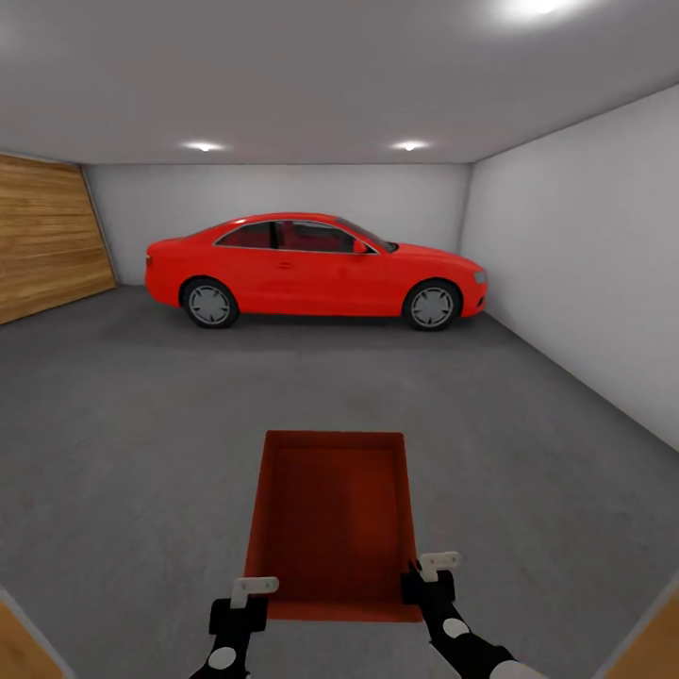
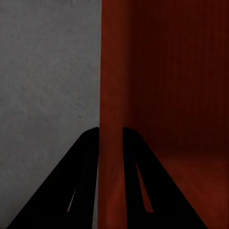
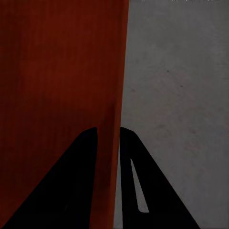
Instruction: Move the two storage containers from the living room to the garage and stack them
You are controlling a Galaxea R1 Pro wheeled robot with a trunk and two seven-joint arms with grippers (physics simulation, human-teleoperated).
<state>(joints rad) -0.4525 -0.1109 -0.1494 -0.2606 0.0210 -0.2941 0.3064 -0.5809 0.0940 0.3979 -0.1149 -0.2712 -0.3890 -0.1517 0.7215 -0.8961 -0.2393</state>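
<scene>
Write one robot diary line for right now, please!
place: garage | held: storage container, open top, over grey floor | left gripper: clamped on its wall | right gripper: clamped on opposite wall | ahead: red car

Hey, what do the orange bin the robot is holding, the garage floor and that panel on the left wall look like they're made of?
Bin: probably plastic, going by its thin walls, even orange-red colour and matte look. Floor: looks like concrete, dark grey, rough and speckled. Wall panel: wood planks, warm brown with horizontal grain. All rendered, so a best guess.
</scene>
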